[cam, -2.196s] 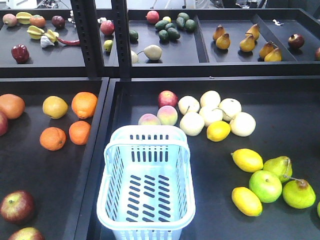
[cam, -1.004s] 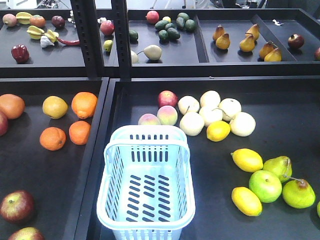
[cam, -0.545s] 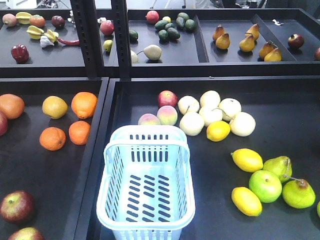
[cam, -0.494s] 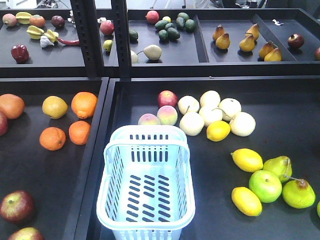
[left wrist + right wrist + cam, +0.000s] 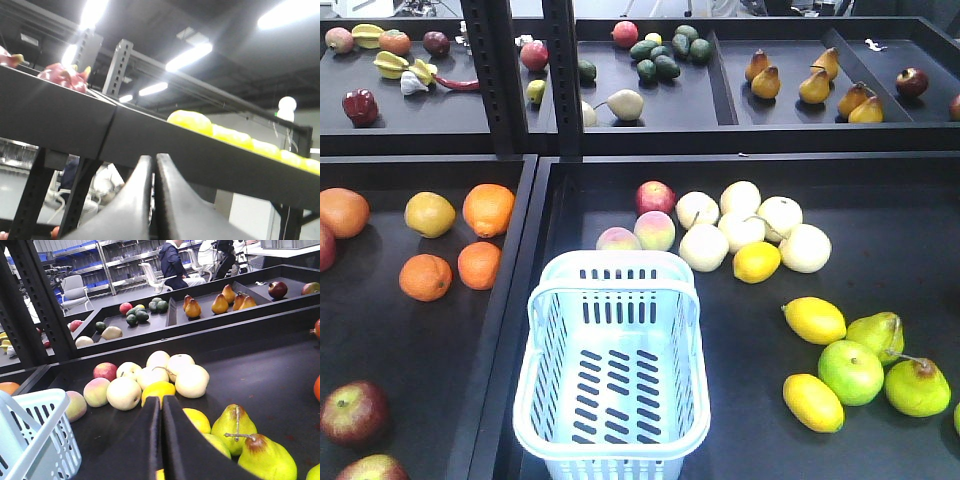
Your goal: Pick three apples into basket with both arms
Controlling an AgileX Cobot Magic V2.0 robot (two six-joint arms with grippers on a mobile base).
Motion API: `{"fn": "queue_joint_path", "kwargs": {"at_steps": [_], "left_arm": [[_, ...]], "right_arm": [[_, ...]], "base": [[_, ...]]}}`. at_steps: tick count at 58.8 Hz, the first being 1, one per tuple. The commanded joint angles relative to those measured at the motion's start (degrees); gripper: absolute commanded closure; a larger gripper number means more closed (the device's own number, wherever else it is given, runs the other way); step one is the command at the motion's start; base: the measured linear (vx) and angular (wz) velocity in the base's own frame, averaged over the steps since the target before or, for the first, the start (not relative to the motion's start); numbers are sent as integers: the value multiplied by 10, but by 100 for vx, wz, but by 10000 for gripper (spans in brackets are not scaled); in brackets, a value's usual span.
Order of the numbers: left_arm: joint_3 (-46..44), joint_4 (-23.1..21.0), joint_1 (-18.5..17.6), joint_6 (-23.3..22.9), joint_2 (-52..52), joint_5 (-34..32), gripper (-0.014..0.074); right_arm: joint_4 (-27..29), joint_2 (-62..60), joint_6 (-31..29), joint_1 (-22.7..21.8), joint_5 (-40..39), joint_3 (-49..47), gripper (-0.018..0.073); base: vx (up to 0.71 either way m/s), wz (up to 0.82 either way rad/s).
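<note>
Trays: two black trays side by side; the left tray (image 5: 380,340) carries the task's fruit, the right tray (image 5: 880,210) carries the basket
Basket: pale blue basket (image 5: 610,440) stands upright at the front of the right tray, just beside the divider, handles folded down on the rim, nothing inside; its slotted plastic looks light, so a dropped fruit could shove it
Left fingers: left fingers (image 5: 135,200) pressed together, nothing between them, pointing up at the undersides of higher shelves, no task fruit in their view
Right fingers: right fingers (image 5: 147,440) also together and bare, low over the right tray, with the basket corner to their left
Apples: three maroon ones, all in the left tray and well apart from both pairs of fingers; the whole apple (image 5: 352,412) near the front, the cut-off apple (image 5: 372,468) just below it at the frame edge, the edge apple (image 5: 323,246) half out of view, left of the oranges (image 5: 425,277)
Not wanted: the pink apple (image 5: 656,197) in the right tray
Handling: likely firm, smooth, a little slippery, moderately heavy; round, so prone to roll if nudged
Hold: fingers spread wide, closing across the widest middle from above, clear of the stem dimple
Risk: an off-centre pinch may squirt the fruit sideways; lower it into the basket, do not drop it
</note>
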Motion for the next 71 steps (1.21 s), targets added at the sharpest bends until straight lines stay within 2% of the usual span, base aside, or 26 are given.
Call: {"fn": "queue_joint_path", "kwargs": {"at_steps": [1,5,13,18,22,27,34,39,48,55,60,62,71], "left_arm": [[-52,95,-3,-74,67,-57,603],[-73,174,-3,-130,107,-94,603],[-126,374,-3,-269,194,-192,602],[-160,469,-3,-338,237,-251,596],[-188,520,-3,-381,265,-282,587],[-217,556,-3,-397,289,-303,565],[-249,580,-3,-398,316,-323,487],[-266,599,-3,-418,335,-343,391],[-275,624,-3,-476,372,-376,157],[-276,662,-13,-483,399,-380,29],[-276,701,-35,-463,422,-375,-3],[-275,701,-42,-449,433,-374,0],[-274,700,-81,-331,487,-375,33]], "right_arm": [[-8,-7,-5,-3,-41,6,564],[-8,-7,-5,-3,-41,6,564],[-8,-7,-5,-3,-41,6,564],[-8,-7,-5,-3,-41,6,564],[-8,-7,-5,-3,-41,6,564],[-8,-7,-5,-3,-41,6,564],[-8,-7,-5,-3,-41,6,564],[-8,-7,-5,-3,-41,6,564],[-8,-7,-5,-3,-41,6,564],[-8,-7,-5,-3,-41,6,564],[-8,-7,-5,-3,-41,6,564],[-8,-7,-5,-3,-41,6,564],[-8,-7,-5,-3,-41,6,564]], "base": [[0,0],[0,0],[0,0],[0,0],[0,0],[0,0],[0,0],[0,0],[0,0],[0,0],[0,0],[0,0],[0,0]]}}
